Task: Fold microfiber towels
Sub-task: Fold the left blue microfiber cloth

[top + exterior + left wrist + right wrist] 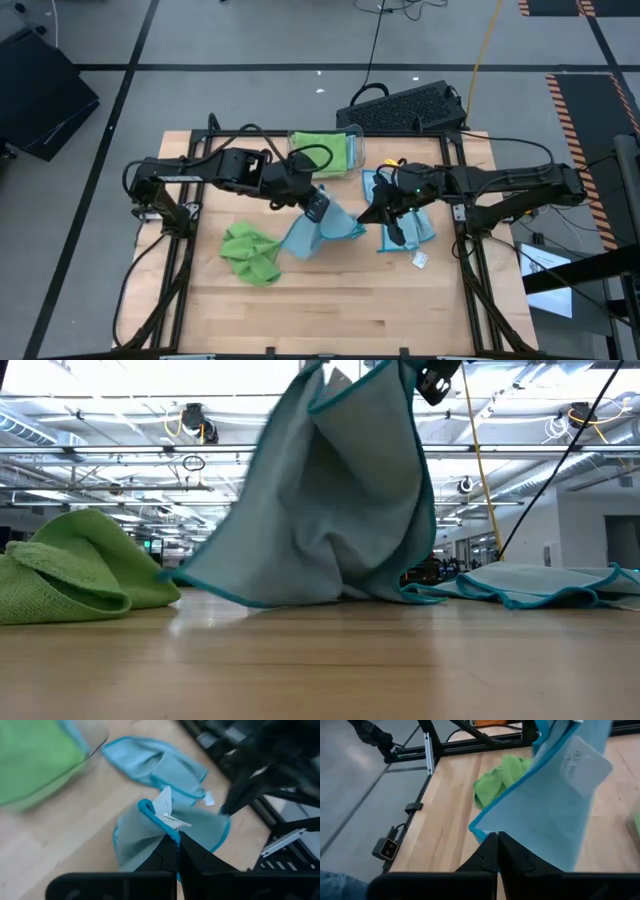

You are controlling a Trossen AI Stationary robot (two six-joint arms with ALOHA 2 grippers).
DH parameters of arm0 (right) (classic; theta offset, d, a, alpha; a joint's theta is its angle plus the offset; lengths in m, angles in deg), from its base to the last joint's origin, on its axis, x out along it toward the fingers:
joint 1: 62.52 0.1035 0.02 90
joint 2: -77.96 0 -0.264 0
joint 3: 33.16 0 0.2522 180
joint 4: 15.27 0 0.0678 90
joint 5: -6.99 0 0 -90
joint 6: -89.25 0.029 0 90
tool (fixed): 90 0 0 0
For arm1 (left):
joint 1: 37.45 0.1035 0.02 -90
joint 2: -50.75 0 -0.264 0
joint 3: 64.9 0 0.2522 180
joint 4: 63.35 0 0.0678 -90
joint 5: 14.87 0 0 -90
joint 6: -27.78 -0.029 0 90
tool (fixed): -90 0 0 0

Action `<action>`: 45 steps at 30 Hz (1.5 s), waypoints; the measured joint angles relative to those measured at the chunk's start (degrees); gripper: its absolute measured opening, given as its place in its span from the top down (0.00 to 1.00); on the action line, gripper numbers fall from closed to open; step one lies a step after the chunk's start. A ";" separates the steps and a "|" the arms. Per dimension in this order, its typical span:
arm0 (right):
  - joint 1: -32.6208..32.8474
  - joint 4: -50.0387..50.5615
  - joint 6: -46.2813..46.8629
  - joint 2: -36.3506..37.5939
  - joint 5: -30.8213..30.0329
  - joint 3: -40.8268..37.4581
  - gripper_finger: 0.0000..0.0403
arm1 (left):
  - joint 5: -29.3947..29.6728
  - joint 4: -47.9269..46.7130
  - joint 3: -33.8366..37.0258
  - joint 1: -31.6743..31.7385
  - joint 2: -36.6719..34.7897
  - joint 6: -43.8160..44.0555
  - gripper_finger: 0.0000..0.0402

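High view: a light blue square microfiber towel is lifted off the middle of the wooden table, its lower part trailing on the surface. The left gripper is pinched together on the towel's upper edge; the left wrist view shows the closed fingertips on the teal hem beside a small white tag. The right gripper is clamped shut on the opposite edge of the same towel; the right wrist view shows the hem caught between its closed fingers. In the low view the towel hangs as a draped sheet, its bottom folds resting on the table.

A second light blue microfiber towel lies flattened and rumpled near the right edge of the table, just beside the right arm, with a white tag at its near corner. A crumpled lime green microfiber towel lies left of the lifted towel, close to it; contact between the two cannot be confirmed from this view.

A clear plastic bin stands at the far edge of the table, holding lime green cloth and what appears to be a strip of light blue cloth at its right side. A black case-like object lies on the floor beyond the far edge.
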 joint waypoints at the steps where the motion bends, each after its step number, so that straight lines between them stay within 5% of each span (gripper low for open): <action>1: 0.00 -0.15 0.37 -0.10 0.00 0.00 1.00 | 0.01 0.98 0.00 -0.03 0.00 -1.21 0.99; 13: 2.35 1.84 9.60 0.06 0.17 -1.57 1.00 | -1.95 1.15 0.00 -2.89 0.00 -6.10 0.99; 19: 5.44 2.49 20.31 4.46 3.32 -1.55 1.00 | -11.61 0.40 0.00 -4.89 0.00 -6.22 0.99; 24: 10.69 2.36 31.67 7.18 3.23 -1.55 1.00 | -26.96 2.80 0.00 -7.71 0.00 -3.02 0.99; 30: 19.18 2.41 39.26 7.19 3.28 1.01 1.00 | -32.93 7.60 0.00 -12.61 -0.13 0.71 0.99; 45: 22.03 11.74 44.09 3.22 1.47 9.03 1.00 | -31.70 -0.78 -0.01 -18.15 -1.42 -12.64 0.99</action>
